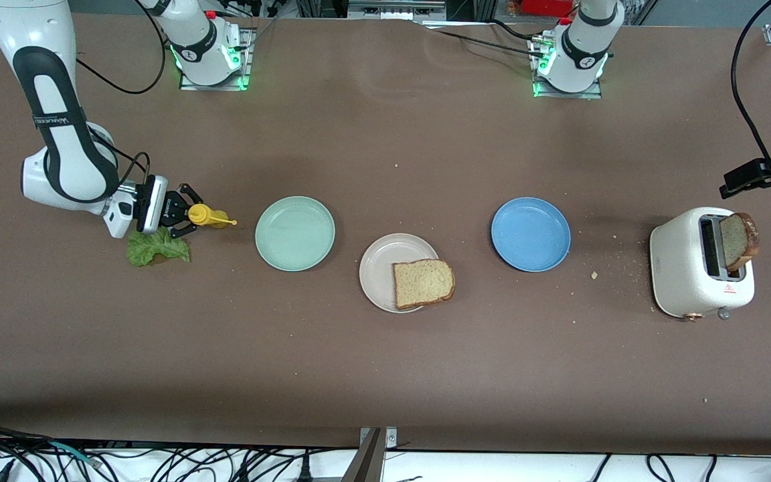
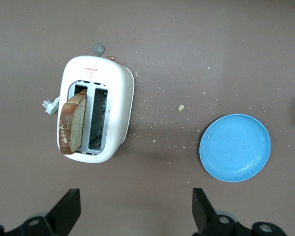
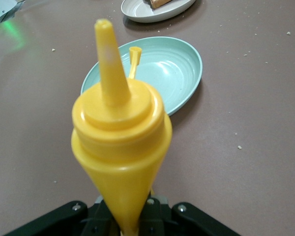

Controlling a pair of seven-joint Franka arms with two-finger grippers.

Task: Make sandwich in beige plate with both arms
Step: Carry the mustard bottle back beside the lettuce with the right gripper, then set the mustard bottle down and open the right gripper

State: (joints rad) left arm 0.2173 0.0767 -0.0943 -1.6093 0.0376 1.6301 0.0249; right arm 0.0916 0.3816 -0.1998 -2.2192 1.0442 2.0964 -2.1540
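1. Done: one bread slice point(image 1: 423, 283) lies on the beige plate point(image 1: 379, 268).
2. Left: lettuce point(image 1: 156, 248) on the surface; second slice point(image 1: 738, 241) in the toaster point(image 1: 683, 271).
3. Right end effector point(image 1: 188, 214) grips a mustard bottle point(image 1: 208, 215) by the lettuce.
4. Left end effector point(image 2: 132, 206) waits agape, empty, over the toaster.
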